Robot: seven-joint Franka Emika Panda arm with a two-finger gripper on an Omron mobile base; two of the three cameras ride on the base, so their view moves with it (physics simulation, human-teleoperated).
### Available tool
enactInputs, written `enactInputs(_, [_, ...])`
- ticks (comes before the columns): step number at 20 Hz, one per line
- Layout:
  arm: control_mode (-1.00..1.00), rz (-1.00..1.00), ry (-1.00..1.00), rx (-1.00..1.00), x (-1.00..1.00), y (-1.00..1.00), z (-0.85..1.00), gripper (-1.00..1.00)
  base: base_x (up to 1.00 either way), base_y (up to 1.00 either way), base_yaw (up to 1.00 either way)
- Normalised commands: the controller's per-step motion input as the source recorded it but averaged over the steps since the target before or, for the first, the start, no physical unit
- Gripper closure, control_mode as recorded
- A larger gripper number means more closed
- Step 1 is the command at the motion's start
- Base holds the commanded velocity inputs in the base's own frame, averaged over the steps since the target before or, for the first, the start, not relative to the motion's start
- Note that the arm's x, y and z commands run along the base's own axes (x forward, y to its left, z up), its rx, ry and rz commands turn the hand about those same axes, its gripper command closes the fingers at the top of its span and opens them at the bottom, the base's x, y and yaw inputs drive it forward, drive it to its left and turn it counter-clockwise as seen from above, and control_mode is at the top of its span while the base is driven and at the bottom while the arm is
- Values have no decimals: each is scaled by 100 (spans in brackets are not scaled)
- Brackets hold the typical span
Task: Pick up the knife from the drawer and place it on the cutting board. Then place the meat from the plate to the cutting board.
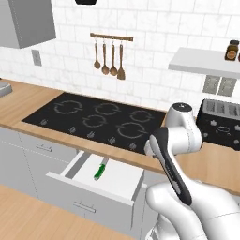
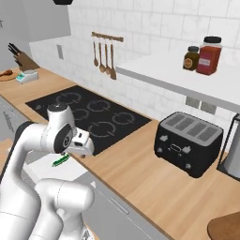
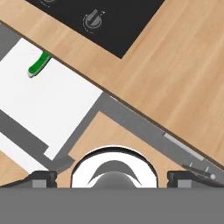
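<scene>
Finger tips (image 3: pixel 43 177) seen spread wide at the hand view's bottom edge, gripper (image 3: pixel 113 177) released and empty, knife (image 1: pixel 100 171) lain in the open drawer (image 1: pixel 117 180), blade partly hidden under the counter (image 3: pixel 175 87) edge, cooktop (image 1: pixel 98 119) behind, toaster (image 2: pixel 188 142) further right, board (image 2: pixel 226 227) cut off at the corner.

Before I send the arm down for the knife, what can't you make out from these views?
- Knife blade: in the hand view only the green handle shows; the countertop edge covers the rest.
- Knife in the right base view: half hidden behind the arm.
- Cutting board: cut off by the right base view's corner.
- Meat and plate: too small, at the frame's edge.
- Gripper: open; fingertips barely show.
</scene>
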Motion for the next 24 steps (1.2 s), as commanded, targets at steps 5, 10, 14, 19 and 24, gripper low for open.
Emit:
enactInputs(5, [-100,-1,0,-1,5,27,-19,-100,0,0,0])
enactInputs(10, [-100,-12,0,0,46,93,-71,-100,0,0,0])
enactInputs(14, [-100,-27,1,2,63,100,-53,-100,0,0,0])
enactInputs(19, [-100,-25,4,4,54,91,-28,-100,0,0,0])
enactInputs(24, [-100,-18,9,10,44,72,-23,-100,0,0,0])
